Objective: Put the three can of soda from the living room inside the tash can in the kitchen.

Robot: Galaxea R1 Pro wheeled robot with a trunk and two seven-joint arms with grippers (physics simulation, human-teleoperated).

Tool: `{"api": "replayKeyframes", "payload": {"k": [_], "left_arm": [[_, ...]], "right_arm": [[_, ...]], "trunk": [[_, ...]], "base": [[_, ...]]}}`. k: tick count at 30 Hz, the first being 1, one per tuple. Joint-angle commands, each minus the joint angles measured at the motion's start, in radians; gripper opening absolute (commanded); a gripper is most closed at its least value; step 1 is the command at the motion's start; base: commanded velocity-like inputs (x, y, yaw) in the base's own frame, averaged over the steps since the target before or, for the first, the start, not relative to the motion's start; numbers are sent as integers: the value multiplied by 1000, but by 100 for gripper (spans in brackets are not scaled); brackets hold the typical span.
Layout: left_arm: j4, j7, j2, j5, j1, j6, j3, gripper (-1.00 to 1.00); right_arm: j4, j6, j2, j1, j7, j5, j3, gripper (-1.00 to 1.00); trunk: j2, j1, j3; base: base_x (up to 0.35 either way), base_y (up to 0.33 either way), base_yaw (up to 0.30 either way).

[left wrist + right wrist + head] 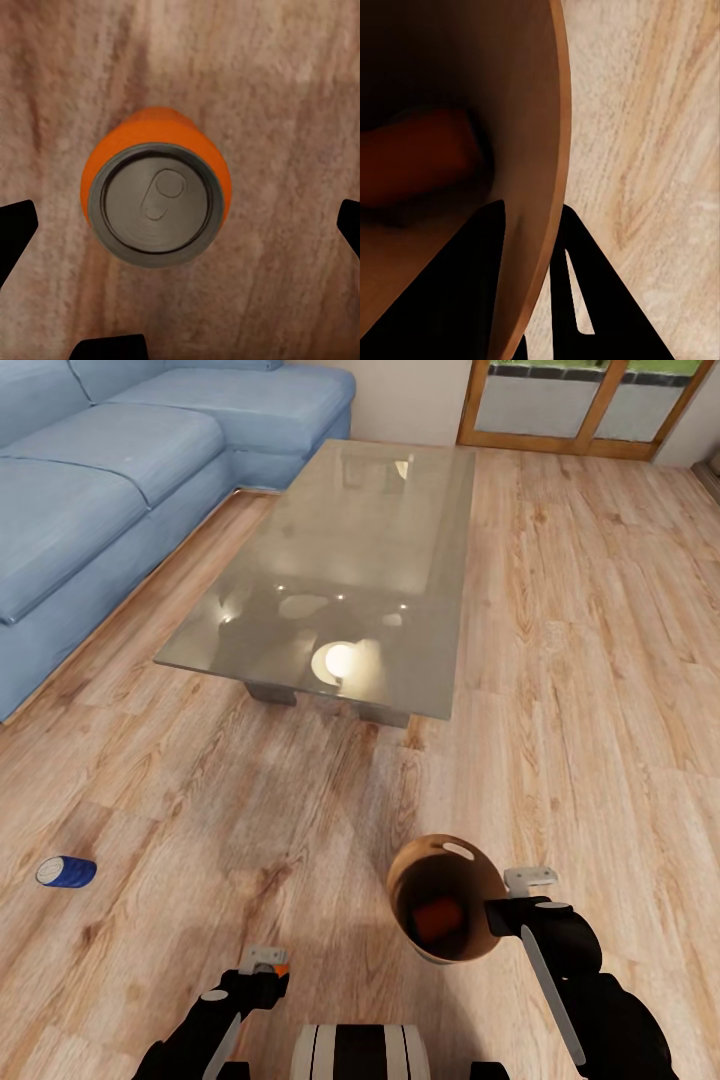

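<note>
An orange can of soda [156,196] stands upright on the wood floor, seen from above with its silvery top showing. My left gripper [180,229] hovers over it, open, its dark fingers wide on either side. In the head view that gripper [265,966] is low at the front with a sliver of orange can [282,968] beside it. My right gripper [500,913] is shut on the rim of the tash can [470,935], one finger inside the wall [536,150] and one outside. A second orange can [438,918] lies inside the copper-brown bin. A dark blue can [66,872] lies on its side on the floor, far left.
A low glass table [360,560] stands straight ahead. A long blue sofa [90,490] runs along the left and back. Wood-framed glass doors [580,405] are at the back right. Light plank floor [600,660] stretches to the right of the table.
</note>
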Motion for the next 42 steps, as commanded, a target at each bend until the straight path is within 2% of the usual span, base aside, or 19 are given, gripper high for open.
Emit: {"api": "replayKeyframes", "payload": {"k": [1,9,12,19,24,32,35,42], "left_arm": [[-1,0,0,0,0,-1,0,100],[-1,0,0,0,0,0,0,100],[-1,0,0,1,0,1,0,100],[-1,0,0,1,0,1,0,100],[-1,0,0,2,0,1,0,100],[0,0,0,2,0,2,0,100],[0,-1,0,3,0,2,0,100],[-1,-1,0,1,0,2,0,100]], "right_arm": [[0,0,0,0,1,-12,0,-100],[0,0,0,0,1,-12,0,-100],[0,0,0,-1,1,-11,0,-100],[0,0,-1,0,1,-11,0,-100],[0,0,0,0,1,-11,0,-100],[0,0,0,-1,1,-12,0,-100],[0,0,0,-1,1,-11,0,-100],[0,0,0,-1,1,-11,0,-100]], "trunk": [[0,0,0],[0,0,0],[-21,11,-9],[-21,11,-9],[-56,31,-25],[-56,31,-25],[-77,42,-34],[-77,42,-34]], "base": [[0,0,0],[0,0,0],[0,0,0],[0,0,0],[0,0,0],[0,0,0],[0,0,0],[0,0,0]]}}
